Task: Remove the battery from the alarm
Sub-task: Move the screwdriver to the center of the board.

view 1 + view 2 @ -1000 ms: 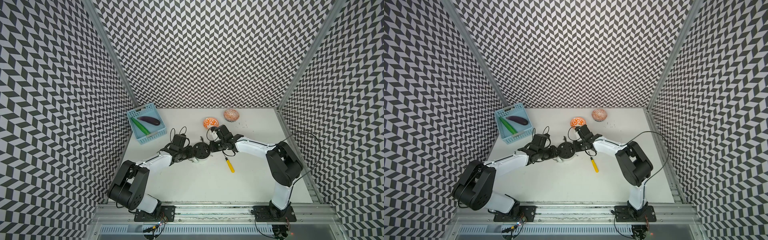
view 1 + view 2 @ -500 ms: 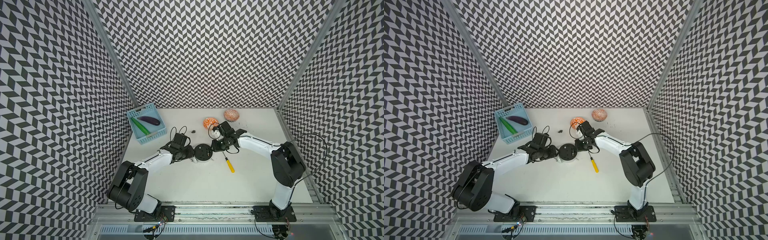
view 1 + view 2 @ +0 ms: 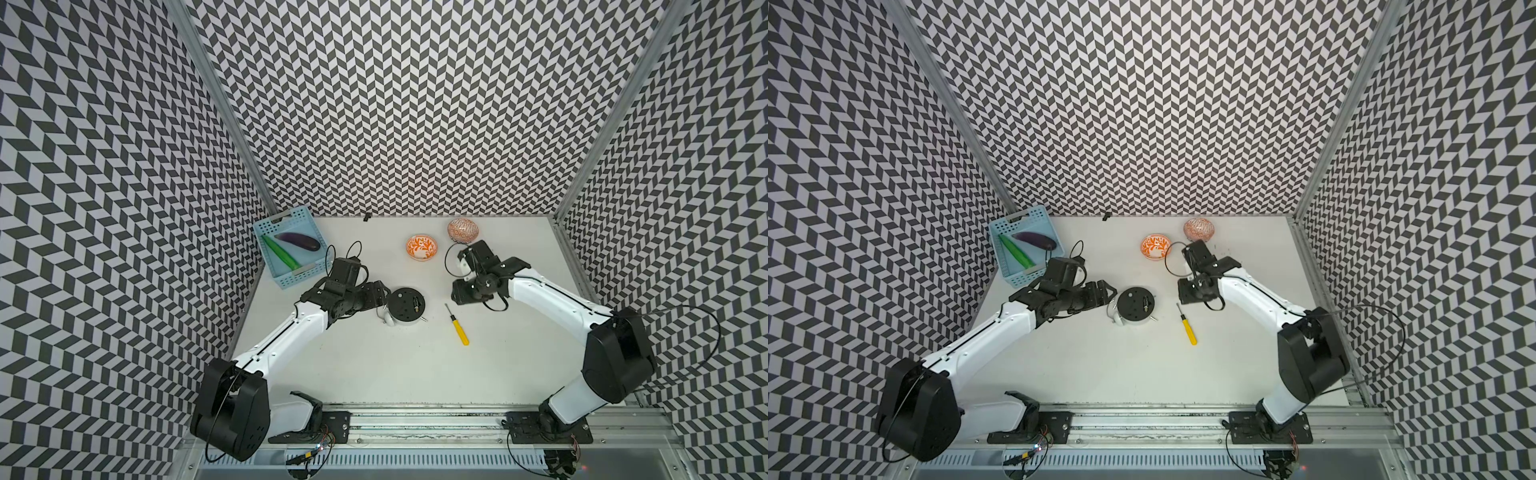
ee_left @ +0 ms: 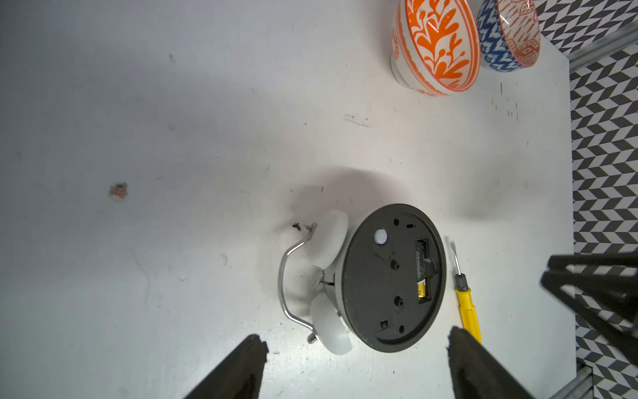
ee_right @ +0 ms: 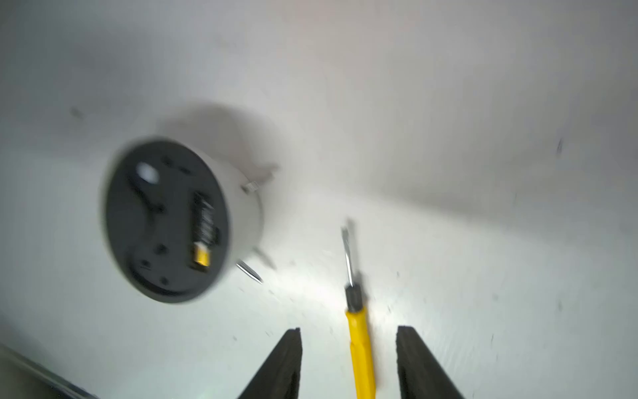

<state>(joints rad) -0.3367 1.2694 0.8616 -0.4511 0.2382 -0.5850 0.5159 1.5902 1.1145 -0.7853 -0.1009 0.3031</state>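
Note:
The alarm (image 3: 405,305) lies face down on the white table, its black round back up, in both top views (image 3: 1136,306). Its compartment stands uncovered, and the battery (image 4: 422,273), black with a gold end, sits inside; the right wrist view shows the battery (image 5: 203,235) blurred. My left gripper (image 3: 380,293) is open just left of the alarm's bells and touches nothing; in the left wrist view the left gripper (image 4: 357,342) has wide-apart fingers. My right gripper (image 3: 461,293) is open and empty, apart from the alarm on its left, above the table near the screwdriver (image 5: 359,338).
The yellow-handled screwdriver (image 3: 457,328) lies right of the alarm. Two orange-patterned bowls (image 3: 422,247) (image 3: 463,230) stand behind. A blue basket (image 3: 305,274) with an eggplant and a green vegetable sits at the back left. A small black piece (image 3: 367,217) lies by the back wall.
Both grippers have opened and drawn back from the alarm, the right one farther to the right. A small black piece has gone from beside the alarm to the foot of the back wall.

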